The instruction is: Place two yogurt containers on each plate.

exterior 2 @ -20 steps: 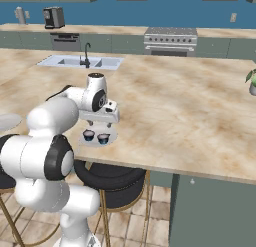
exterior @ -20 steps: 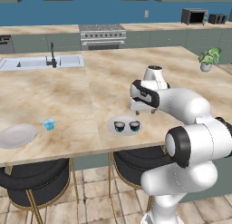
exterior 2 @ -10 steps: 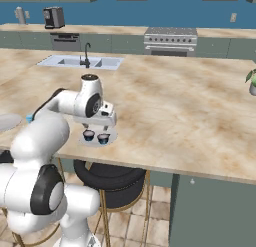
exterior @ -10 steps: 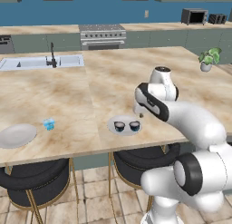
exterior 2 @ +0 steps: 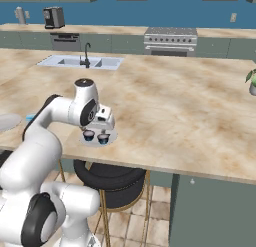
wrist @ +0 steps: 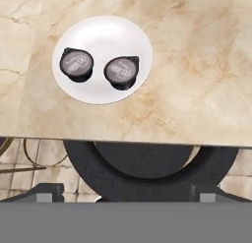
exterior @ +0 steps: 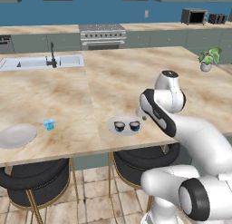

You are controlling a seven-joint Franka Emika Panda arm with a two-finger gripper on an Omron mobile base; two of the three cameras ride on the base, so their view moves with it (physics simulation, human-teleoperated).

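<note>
Near the counter's front edge, a pale plate (exterior: 123, 131) (exterior 2: 112, 137) (wrist: 102, 35) holds two dark yogurt containers side by side (exterior: 119, 126) (exterior: 134, 125) (wrist: 76, 64) (wrist: 121, 71). My gripper (exterior 2: 99, 127) (exterior: 141, 114) hovers just above and beside this plate, open, with nothing between its fingers. In the hand view the fingertips (wrist: 47, 192) stand wide apart at the bottom, and the plate lies ahead, upper left. A second plate (exterior: 17, 135) lies bare at the far left, with a light blue yogurt container (exterior: 49, 124) on the counter just to its right.
Black round stools (exterior: 145, 157) (wrist: 150, 163) stand under the counter's front edge (exterior: 90, 153). A sink with a tap (exterior: 43, 61) is at the back left and a potted plant (exterior: 208, 59) at the far right. Marble with the light blue yogurt container on it lies between the two plates.
The arm's elbow has swung out to the right in the left base view. The hand has stayed over the near plate, and the jaws have stayed open.
</note>
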